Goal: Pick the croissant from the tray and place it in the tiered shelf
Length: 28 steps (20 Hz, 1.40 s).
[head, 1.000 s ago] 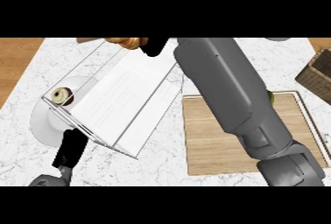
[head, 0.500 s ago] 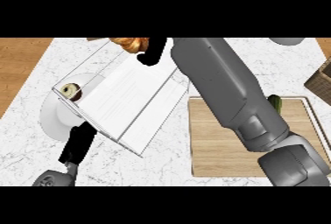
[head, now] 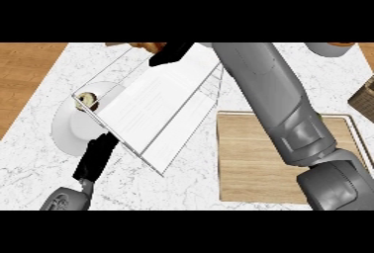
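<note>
While right hand [head: 174, 53] holds croissant [head: 148, 46] higher, view shifted right.

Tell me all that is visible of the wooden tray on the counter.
The wooden tray is a flat rectangular board of light wood with visible grain and a thin pale rim. It lies flat on the white marble counter, at the right of the view, beside the white tiered shelf. Its surface carries a green cucumber, mostly hidden by the forearm. The grey right forearm passes above it and hides its right part, so that part cannot be judged.
</note>
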Tool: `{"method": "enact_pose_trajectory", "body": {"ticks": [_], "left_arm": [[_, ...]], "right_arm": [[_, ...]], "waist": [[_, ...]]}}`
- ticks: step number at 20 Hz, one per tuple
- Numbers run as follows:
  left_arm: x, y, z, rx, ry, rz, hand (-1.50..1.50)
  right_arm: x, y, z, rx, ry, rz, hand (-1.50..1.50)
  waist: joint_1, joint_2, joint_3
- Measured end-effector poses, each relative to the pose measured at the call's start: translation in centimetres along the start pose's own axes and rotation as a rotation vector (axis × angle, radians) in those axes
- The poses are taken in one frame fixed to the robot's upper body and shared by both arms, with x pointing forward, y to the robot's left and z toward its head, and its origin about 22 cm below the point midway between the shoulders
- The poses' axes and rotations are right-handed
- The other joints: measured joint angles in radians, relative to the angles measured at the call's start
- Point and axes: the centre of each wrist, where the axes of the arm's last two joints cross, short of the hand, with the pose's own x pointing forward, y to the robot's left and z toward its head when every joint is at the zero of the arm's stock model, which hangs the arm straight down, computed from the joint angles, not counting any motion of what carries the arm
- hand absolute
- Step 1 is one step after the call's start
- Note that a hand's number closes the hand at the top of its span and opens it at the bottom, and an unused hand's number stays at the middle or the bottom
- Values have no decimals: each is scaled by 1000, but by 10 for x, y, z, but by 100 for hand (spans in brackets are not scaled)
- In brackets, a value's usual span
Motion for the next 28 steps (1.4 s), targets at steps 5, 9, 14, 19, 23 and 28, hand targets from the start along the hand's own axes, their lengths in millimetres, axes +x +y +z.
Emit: {"method": "enact_pose_trajectory", "body": {"ticks": [5,9,14,19,23,28], "left_arm": [[-2,9,2,24,10,0,0],[-9,14,9,54,19,8,0],[-10,14,10,76,32,18,0],[-15,15,14,83,36,15,0],[-12,16,13,80,25,14,0],[-11,12,13,65,17,13,0]], "right_arm": [[-3,3,-2,-146,-47,-219,-150],[-1,-4,-2,-322,-55,-327,-150],[-32,-56,23,-519,34,-370,-150],[-75,-111,66,-586,78,-353,-150],[-95,-149,102,-585,54,-328,-150],[-111,-179,138,-563,26,-286,-150]], "waist": [[-18,3,0],[-42,9,-3],[-71,23,2],[-77,30,4],[-72,34,5],[-60,40,6]]}}
